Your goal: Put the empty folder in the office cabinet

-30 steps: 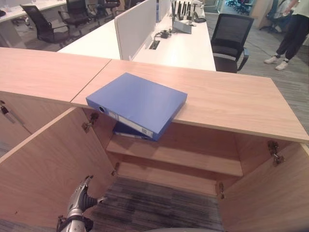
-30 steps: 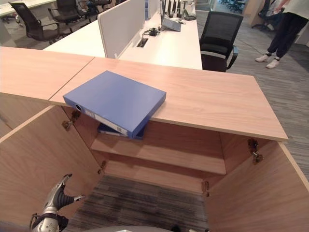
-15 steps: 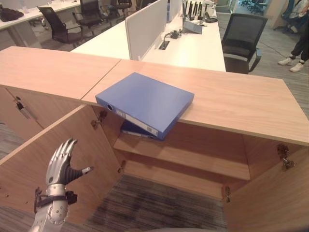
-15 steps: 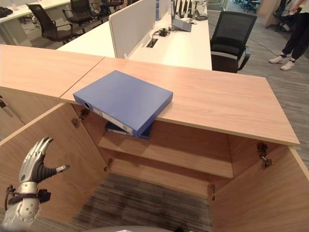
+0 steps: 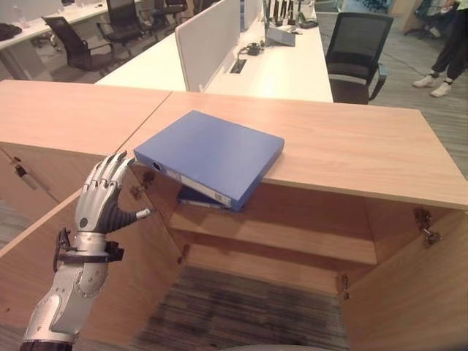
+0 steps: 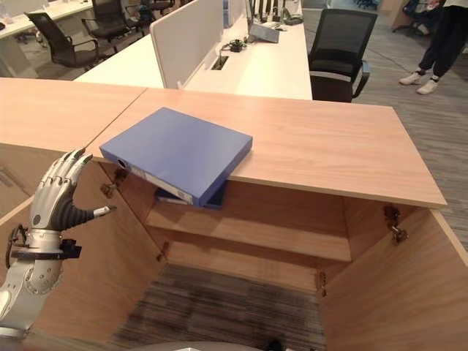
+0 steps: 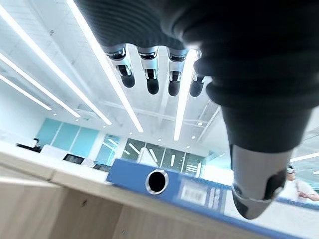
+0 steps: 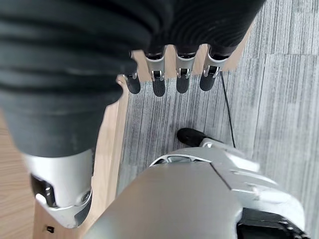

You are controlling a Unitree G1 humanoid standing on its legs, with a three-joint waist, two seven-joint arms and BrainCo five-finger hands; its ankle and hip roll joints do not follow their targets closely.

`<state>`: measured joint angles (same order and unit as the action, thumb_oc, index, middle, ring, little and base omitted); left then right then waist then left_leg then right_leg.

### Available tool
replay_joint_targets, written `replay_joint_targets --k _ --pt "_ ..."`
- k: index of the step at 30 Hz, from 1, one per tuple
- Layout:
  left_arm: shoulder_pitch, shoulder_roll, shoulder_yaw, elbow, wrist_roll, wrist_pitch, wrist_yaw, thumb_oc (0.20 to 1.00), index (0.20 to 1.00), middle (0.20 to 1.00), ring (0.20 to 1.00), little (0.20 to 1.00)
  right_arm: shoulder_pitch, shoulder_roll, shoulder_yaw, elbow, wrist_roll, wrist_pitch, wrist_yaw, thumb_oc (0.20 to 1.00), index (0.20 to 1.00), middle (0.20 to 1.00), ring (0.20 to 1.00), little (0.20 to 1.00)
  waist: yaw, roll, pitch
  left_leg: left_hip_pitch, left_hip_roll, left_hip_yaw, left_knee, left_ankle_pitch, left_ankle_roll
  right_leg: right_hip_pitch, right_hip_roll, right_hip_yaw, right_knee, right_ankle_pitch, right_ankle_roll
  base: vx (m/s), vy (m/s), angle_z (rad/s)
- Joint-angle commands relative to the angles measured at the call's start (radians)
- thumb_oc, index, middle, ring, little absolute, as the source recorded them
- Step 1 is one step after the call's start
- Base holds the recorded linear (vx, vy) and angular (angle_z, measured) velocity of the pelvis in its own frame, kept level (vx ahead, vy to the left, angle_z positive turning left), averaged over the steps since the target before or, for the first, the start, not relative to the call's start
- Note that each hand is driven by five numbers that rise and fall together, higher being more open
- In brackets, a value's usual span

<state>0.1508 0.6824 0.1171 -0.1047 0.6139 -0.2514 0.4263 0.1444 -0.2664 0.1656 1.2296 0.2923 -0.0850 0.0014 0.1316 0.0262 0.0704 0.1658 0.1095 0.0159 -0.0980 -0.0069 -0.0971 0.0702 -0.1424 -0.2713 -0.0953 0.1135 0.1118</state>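
Folder [image 5: 212, 155] looks stiff, light and slick, its spine overhanging the cabinet top [image 5: 351, 146]; grip that near-left edge. Left hand [image 5: 102, 197] spread, empty; right hand [image 8: 169, 74] relaxed, empty.

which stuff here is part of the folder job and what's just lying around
Part of the job:
- blue folder on the cabinet top, hanging over the edge
- open cabinet with its shelf
- left hand, open, raised beside the folder
- right hand, open, hanging at my side

Just lying about:
- second folder underneath
- office chair
- white desk
- person
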Motion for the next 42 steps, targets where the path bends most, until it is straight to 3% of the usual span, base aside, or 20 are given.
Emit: replay_joint_targets --k 1,24,35,42 --pt "-0.074 0.095 -0.006 -0.05 -0.019 -0.034 0.024 1.0 1.0 1.0 1.0 1.0 -0.078 0.005 0.042 0.03 0.001 -0.029 0.005 1.0 1.0 1.0 1.0 1.0 -0.021 -0.027 0.021 -0.052 -0.022 -0.009 0.011 -0.02 -0.007 0.105 0.021 0.07 0.008 -0.163 0.043 0.01 0.011 -0.08" --pt "-0.212 0.252 -0.167 0.04 0.113 -0.033 0.008 1.0 1.0 1.0 1.0 1.0 -0.072 0.004 0.011 0.074 0.066 -0.029 0.015 1.0 1.0 1.0 1.0 1.0 -0.066 -0.01 0.005 -0.025 -0.026 0.028 0.011 -0.038 -0.004 0.104 0.014 0.101 0.008 -0.158 0.053 0.01 0.005 -0.05" --pt "-0.303 0.294 -0.281 0.108 0.161 -0.022 -0.007 1.0 1.0 1.0 1.0 1.0 -0.074 0.001 0.006 0.077 0.085 -0.027 0.016 1.0 1.0 1.0 1.0 1.0 -0.088 -0.004 0.003 -0.021 -0.028 0.029 0.011 -0.039 -0.004 0.107 0.015 0.105 0.008 -0.161 0.052 0.0 0.0 -0.02" --pt "-0.352 0.279 -0.327 0.14 0.168 -0.008 -0.006 1.0 1.0 1.0 1.0 1.0 -0.073 -0.003 0.007 0.075 0.084 -0.025 0.014 1.0 1.0 1.0 1.0 1.0 -0.096 -0.004 0.005 -0.017 -0.03 0.029 0.011 -0.04 -0.002 0.11 0.014 0.107 0.008 -0.161 0.051 0.0 0.0 0.0"
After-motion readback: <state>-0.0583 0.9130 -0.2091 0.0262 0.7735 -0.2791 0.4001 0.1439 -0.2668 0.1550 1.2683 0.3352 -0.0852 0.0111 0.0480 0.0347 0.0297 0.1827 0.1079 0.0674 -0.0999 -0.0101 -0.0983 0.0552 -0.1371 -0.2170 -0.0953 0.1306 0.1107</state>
